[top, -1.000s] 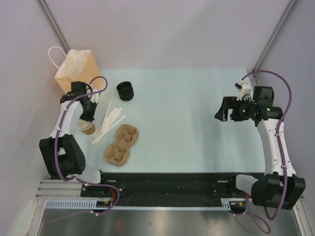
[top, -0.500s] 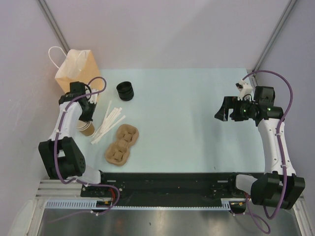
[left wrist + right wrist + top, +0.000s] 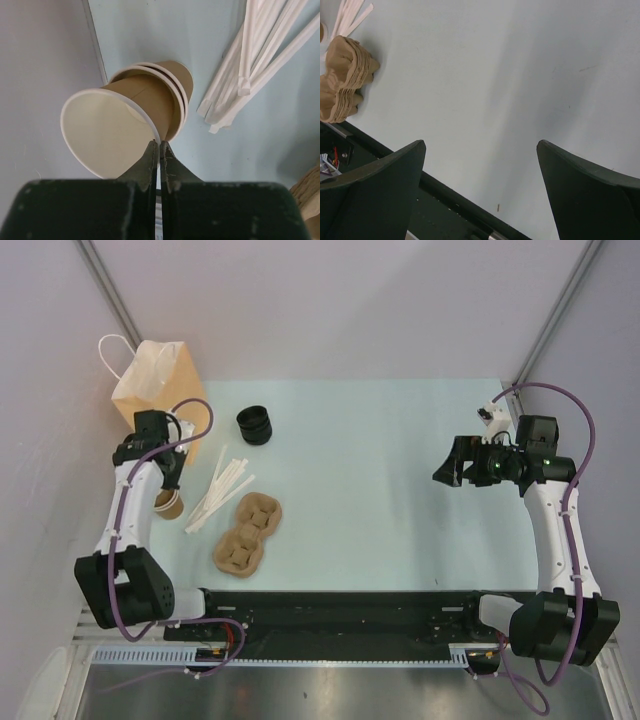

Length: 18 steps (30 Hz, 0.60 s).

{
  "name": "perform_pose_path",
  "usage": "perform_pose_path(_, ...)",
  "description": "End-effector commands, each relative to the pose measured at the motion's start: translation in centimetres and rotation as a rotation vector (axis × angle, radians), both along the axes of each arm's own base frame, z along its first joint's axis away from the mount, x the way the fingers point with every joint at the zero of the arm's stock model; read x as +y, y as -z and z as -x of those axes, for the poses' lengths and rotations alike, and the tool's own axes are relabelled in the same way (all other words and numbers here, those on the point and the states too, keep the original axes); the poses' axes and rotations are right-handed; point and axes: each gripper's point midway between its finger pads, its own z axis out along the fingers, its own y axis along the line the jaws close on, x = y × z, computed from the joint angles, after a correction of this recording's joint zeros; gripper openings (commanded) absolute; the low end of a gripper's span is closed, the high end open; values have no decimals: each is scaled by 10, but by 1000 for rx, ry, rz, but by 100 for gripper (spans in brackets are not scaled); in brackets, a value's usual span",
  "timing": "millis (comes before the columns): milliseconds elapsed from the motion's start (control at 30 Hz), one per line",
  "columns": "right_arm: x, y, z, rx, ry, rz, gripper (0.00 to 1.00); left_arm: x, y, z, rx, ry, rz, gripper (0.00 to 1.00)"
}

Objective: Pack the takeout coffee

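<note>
No lidded brown coffee cup shows in any view. My left gripper [image 3: 160, 145] is shut on the rim of a lidless tan paper cup [image 3: 107, 132] with a cream inside. That cup is tilted, and its base is still nested in a short stack of like cups [image 3: 177, 92] at the table's left edge. In the top view the left gripper [image 3: 163, 475] hangs over that stack [image 3: 170, 504], just in front of the paper bag [image 3: 155, 380]. My right gripper [image 3: 447, 468] is open and empty above bare table at the right; its jaws stand wide apart in the right wrist view [image 3: 481, 142].
A bare stack of black lids [image 3: 255, 425] stands right of the bag. White wrapped straws [image 3: 220, 490] lie beside the cups, also in the left wrist view [image 3: 260, 55]. A brown pulp cup carrier [image 3: 246, 532] lies near the front; it also shows in the right wrist view [image 3: 342, 80].
My left gripper has moved to the left, towards the table edge, with the cup rim pinched. The right arm has barely moved.
</note>
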Motion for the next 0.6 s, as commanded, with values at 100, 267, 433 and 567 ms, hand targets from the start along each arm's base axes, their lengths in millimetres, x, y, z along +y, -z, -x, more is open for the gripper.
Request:
perform_pose_path(100,8,-8,0,-35,-51,-31,100,4,-31,2,-70,4,-49,0)
perform_pose_path(267,11,-10,0,-41,-66,-50,100,0,-86,0,-136,21,-51,0)
perform_pose_path(433,13,-13,0,-48,-69,-63,100,-19,-134,-4,-206,110,-69,0)
perform_pose_path(567,14,-16,0,-50,-67,-75,100,-66,-176,-12,-295,297,-69,1)
